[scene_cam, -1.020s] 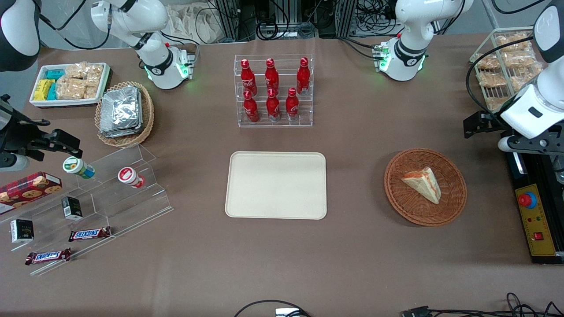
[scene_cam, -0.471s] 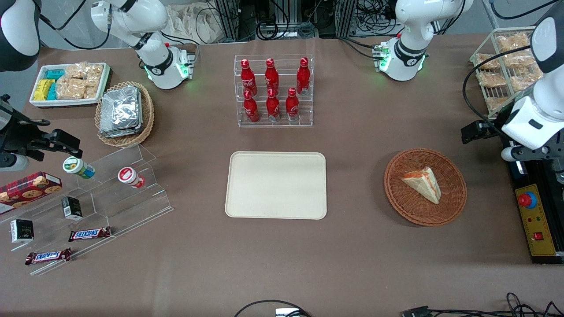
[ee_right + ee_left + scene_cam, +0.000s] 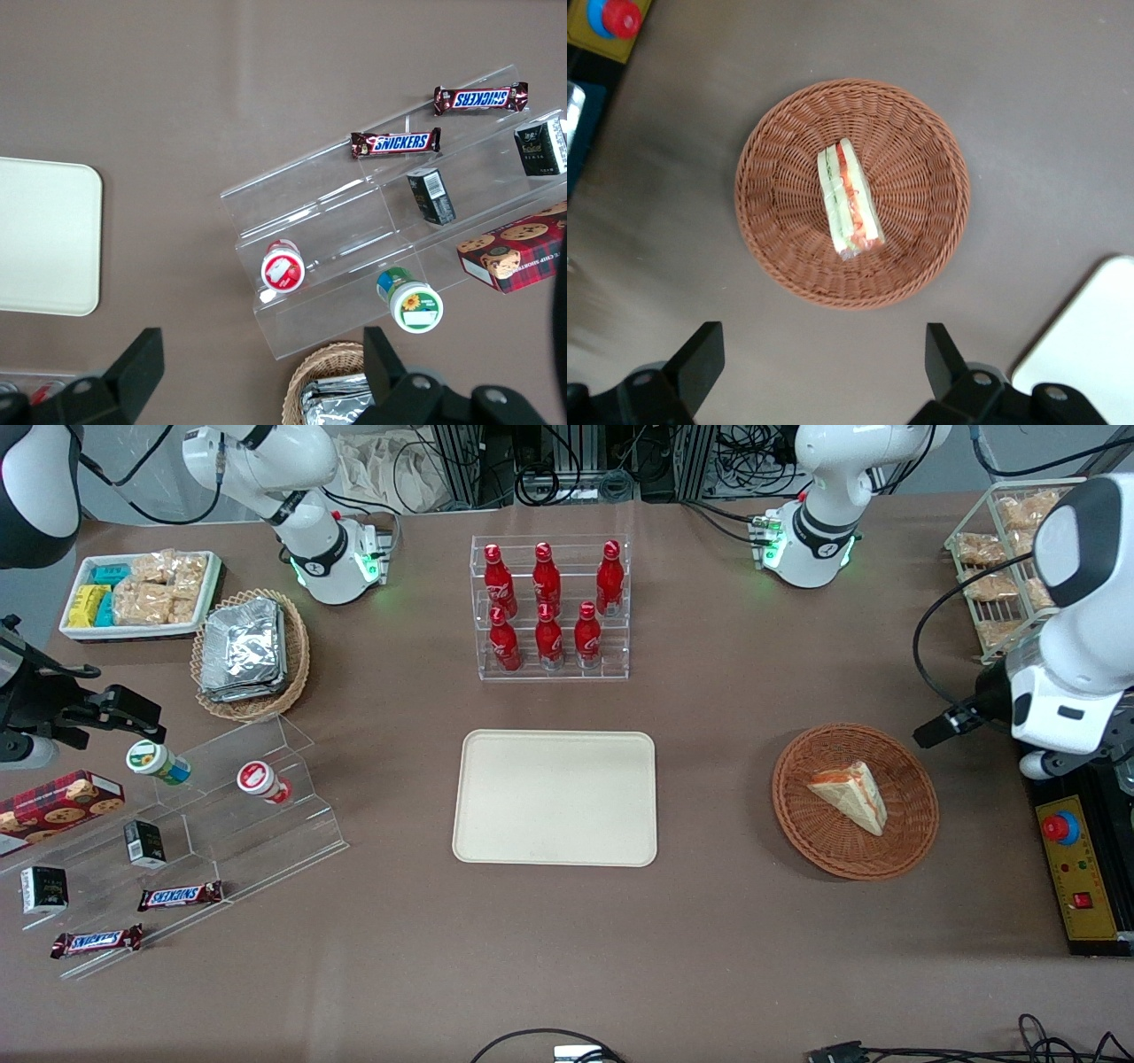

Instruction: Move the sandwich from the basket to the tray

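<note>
so the front cam sits high, looking down over the whole brown table (image 3: 709,957), arm bases at 12 o'clock. The left wrist cam hangs above the round reddish-brown wicker basket (image 3: 921,230) and faces straight down, much closer in; the black gripper (image 3: 819,367) pokes into frame, fingers spread wide. Basket and a corner of the flat cream-beige tray (image 3: 1090,336) show in the front view too, at (image 3: 912,833) and (image 3: 554,797). The right wrist cam looks down on the clear acrylic stepped stand (image 3: 354,221), sharing that and the tray edge (image 3: 44,235) with the front cam
</note>
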